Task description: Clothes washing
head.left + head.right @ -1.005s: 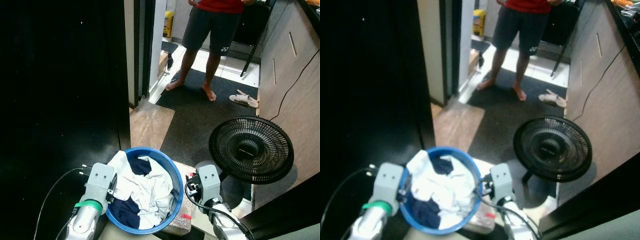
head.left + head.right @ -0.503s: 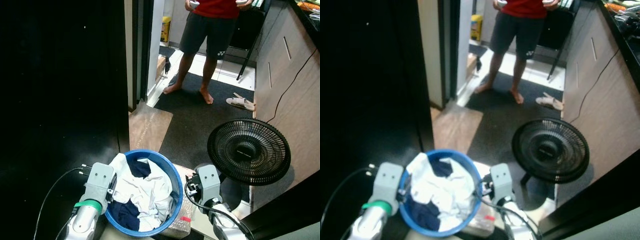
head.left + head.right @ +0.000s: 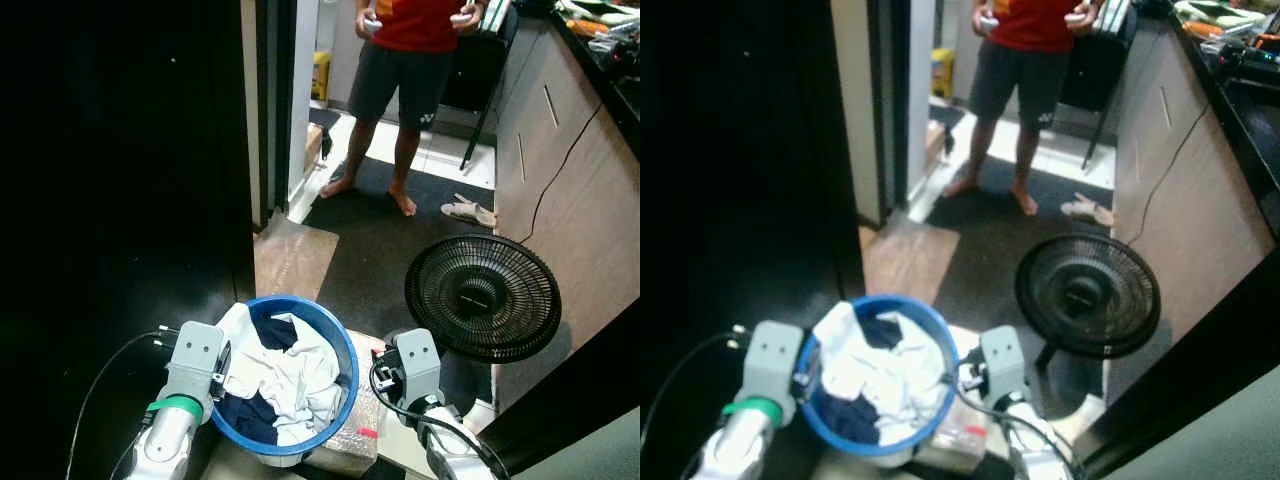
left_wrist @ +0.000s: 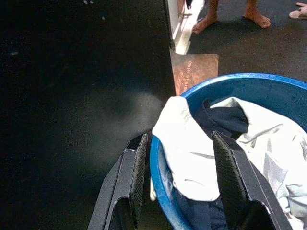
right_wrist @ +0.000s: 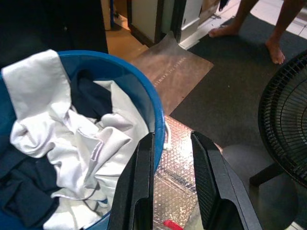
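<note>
While the robot stands in a dim hallway, both hands are open at the sides of one laundry tub.

Left hand point(image 4: 180, 179): fingers apart, straddling the tub's rim, one black finger point(image 4: 133, 167) outside the wall, the other inside against the laundry.

Right hand point(image 5: 170, 172): fingers narrowly apart; they only lie alongside the opposite rim.

Blue tub point(image 3: 345, 352): between the two hands, low and close to the robot's body.

Clothes point(image 3: 285, 375): white and dark navy garments heaped inside the tub, a white sleeve point(image 4: 184, 148) draped over the rim by the left hand.

Bubble-wrapped parcel point(image 5: 175, 184): just below the right hand, beside the tub.

Black floor fan point(image 3: 483, 297): just beyond the right hand, standing on the floor.

Brown mat point(image 3: 293, 262): ahead of the tub, at the doorway.

Sandals point(image 3: 468, 211): farther off on the dark carpet.

Person point(image 3: 400, 80): well beyond both hands, barefoot in a red top and dark shorts.
</note>
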{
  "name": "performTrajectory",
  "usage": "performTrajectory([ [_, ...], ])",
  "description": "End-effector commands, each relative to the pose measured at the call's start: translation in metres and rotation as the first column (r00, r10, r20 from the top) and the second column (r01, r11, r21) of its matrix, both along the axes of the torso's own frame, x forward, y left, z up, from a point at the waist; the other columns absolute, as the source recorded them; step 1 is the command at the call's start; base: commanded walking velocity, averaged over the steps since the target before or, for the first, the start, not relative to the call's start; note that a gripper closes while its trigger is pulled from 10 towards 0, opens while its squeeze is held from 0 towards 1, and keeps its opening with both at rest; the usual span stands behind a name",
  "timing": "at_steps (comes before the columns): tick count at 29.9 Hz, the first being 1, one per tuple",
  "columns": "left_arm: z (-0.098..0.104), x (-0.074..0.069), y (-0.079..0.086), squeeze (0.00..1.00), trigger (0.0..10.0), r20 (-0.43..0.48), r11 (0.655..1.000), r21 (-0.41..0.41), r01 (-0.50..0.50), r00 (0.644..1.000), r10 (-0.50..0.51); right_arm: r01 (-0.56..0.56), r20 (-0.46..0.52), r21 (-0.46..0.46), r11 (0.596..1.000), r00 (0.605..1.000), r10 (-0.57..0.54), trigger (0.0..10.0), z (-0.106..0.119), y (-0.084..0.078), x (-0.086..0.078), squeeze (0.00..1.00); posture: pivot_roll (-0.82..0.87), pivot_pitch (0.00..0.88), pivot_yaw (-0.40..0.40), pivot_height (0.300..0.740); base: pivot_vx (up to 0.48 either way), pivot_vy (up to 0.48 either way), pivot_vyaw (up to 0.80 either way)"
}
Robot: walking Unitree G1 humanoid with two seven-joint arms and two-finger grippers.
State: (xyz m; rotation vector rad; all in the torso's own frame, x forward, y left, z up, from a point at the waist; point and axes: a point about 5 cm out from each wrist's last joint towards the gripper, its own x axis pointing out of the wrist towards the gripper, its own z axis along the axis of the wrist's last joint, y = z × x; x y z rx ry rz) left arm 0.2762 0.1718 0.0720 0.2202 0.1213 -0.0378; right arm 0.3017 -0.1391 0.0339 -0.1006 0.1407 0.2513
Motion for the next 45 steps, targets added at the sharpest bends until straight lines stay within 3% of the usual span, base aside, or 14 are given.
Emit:
performTrajectory([
  [1,-0.0033,-0.0021,-0.0004,0.0,10.0,-0.014,1.0,-0.002,0.0,1.0,0.0,0.003,-0.014,-0.003,1.0,1.0,-0.003,10.0,-0.0042,-0.0025,-0.0033,0.0,0.11,0.06,-0.021,0.74,0.0,0.0,0.0],
  [13,-0.0025,-0.0018,-0.0006,0.0,10.0,-0.004,1.0,0.007,0.001,1.0,-0.001,0.003,-0.014,-0.004,1.0,1.0,-0.003,10.0,-0.0043,-0.0026,-0.0036,0.0,0.11,0.064,-0.021,0.74,0.0,0.0,0.0],
  [35,-0.0027,-0.0014,0.0008,0.0,10.0,-0.004,1.0,0.003,-0.009,1.0,0.009,0.003,-0.014,-0.005,1.0,1.0,-0.003,10.0,-0.0048,-0.0028,-0.0043,0.0,0.11,0.066,-0.021,0.74,0.444,0.0,0.0],
  [45,-0.003,-0.0007,0.0016,0.0,10.0,-0.009,1.0,-0.003,-0.019,1.0,0.019,0.004,-0.013,-0.004,1.0,1.0,-0.004,10.0,-0.0046,-0.0027,-0.0041,0.0,0.11,0.066,-0.02,0.74,0.049,0.0,0.0],
])
